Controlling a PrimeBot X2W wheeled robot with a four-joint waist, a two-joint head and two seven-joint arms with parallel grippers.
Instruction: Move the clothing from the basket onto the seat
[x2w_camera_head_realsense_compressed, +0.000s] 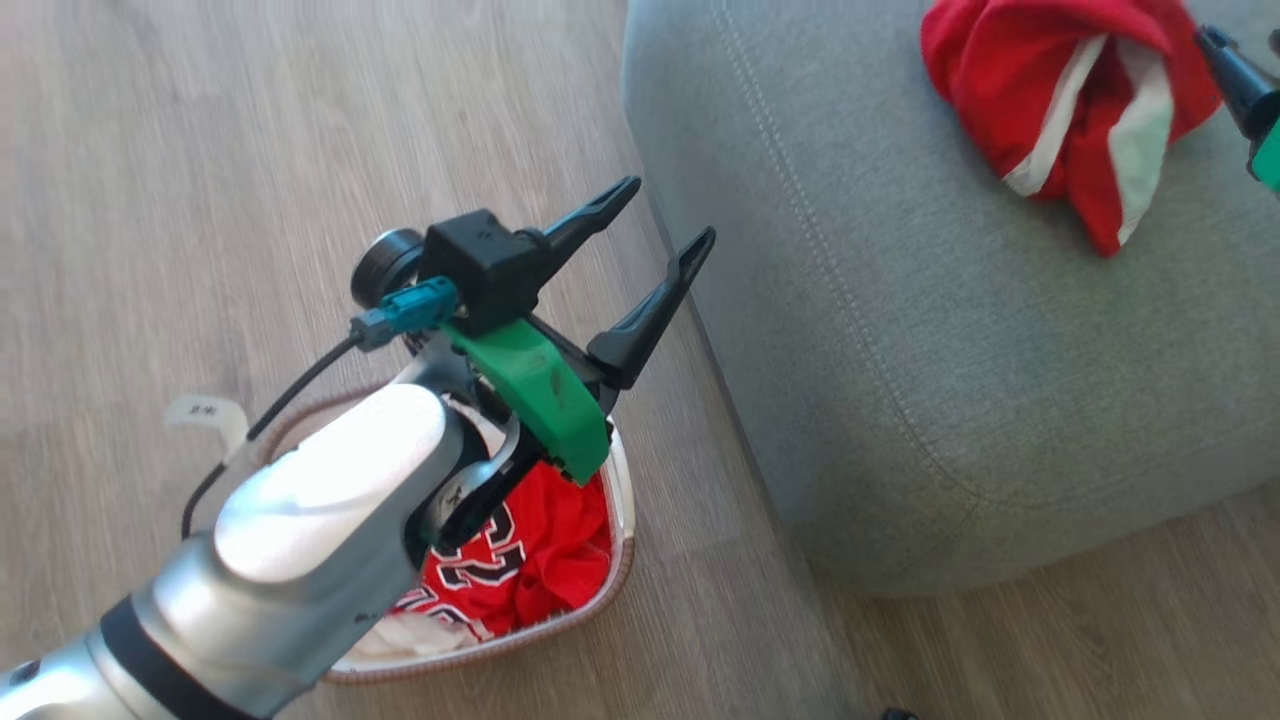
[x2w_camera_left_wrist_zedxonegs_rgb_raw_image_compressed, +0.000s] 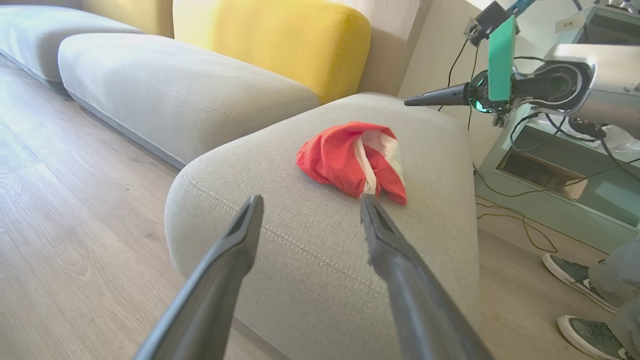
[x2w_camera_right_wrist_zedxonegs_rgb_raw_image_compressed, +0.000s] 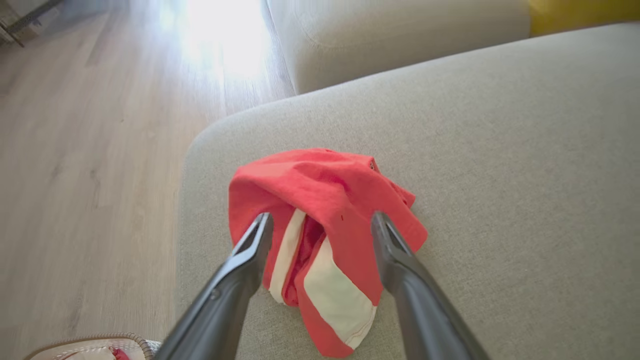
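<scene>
A crumpled red garment (x2w_camera_head_realsense_compressed: 1070, 110) with white stripes lies on the grey seat (x2w_camera_head_realsense_compressed: 900, 350). My right gripper (x2w_camera_right_wrist_zedxonegs_rgb_raw_image_compressed: 322, 216) hovers open just over this garment (x2w_camera_right_wrist_zedxonegs_rgb_raw_image_compressed: 320, 185), holding nothing; one of its dark fingers (x2w_camera_head_realsense_compressed: 1235, 75) reaches in at the head view's right edge. The white basket (x2w_camera_head_realsense_compressed: 622, 555) stands on the floor beside the seat's corner and holds the red jersey (x2w_camera_head_realsense_compressed: 545, 560) with number 23. My left gripper (x2w_camera_head_realsense_compressed: 668, 212) is open and empty above the basket, pointing toward the seat (x2w_camera_left_wrist_zedxonegs_rgb_raw_image_compressed: 250, 165) and the garment (x2w_camera_left_wrist_zedxonegs_rgb_raw_image_compressed: 345, 160). My left forearm hides much of the basket.
More grey cushions (x2w_camera_left_wrist_zedxonegs_rgb_raw_image_compressed: 175, 85) and a yellow back cushion (x2w_camera_left_wrist_zedxonegs_rgb_raw_image_compressed: 280, 40) lie beyond the seat. A person's shoes (x2w_camera_left_wrist_zedxonegs_rgb_raw_image_compressed: 580, 280) stand on the wood floor at the right, near cables and a pale cabinet (x2w_camera_left_wrist_zedxonegs_rgb_raw_image_compressed: 550, 170). The basket's rim (x2w_camera_right_wrist_zedxonegs_rgb_raw_image_compressed: 100, 342) shows low in the right wrist view.
</scene>
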